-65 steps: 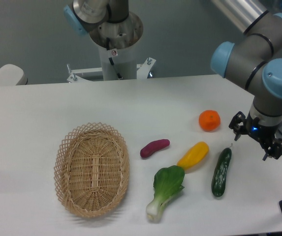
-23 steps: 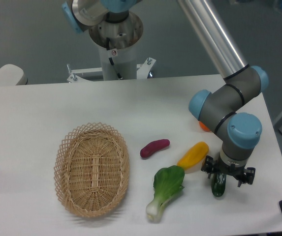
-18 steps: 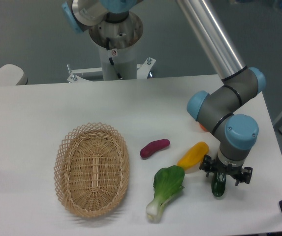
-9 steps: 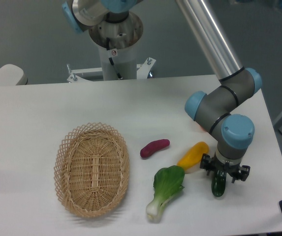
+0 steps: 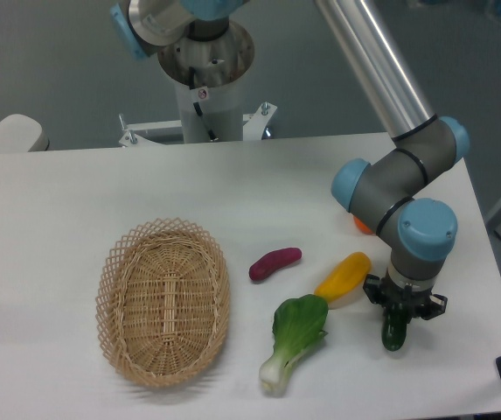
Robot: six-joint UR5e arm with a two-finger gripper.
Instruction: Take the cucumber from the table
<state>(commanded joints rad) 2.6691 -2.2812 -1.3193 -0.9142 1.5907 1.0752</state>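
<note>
The dark green cucumber [image 5: 394, 333] lies on the white table [image 5: 75, 192] at the front right, just right of the yellow pepper. Only its near end shows below the wrist. My gripper [image 5: 404, 308] points straight down over the cucumber's middle, with its fingers on either side and closed in against it. The cucumber still rests at table level.
A yellow pepper [image 5: 344, 276] lies just left of the gripper, with a bok choy [image 5: 296, 337] in front of it and a purple sweet potato [image 5: 274, 262] further left. An orange [image 5: 361, 225] is mostly hidden behind the arm. A wicker basket [image 5: 163, 302] stands at the left. The table's right edge is close by.
The gripper came from beside the orange down over the cucumber. Its fingers have narrowed onto the cucumber, which has shifted slightly right and turned more end-on.
</note>
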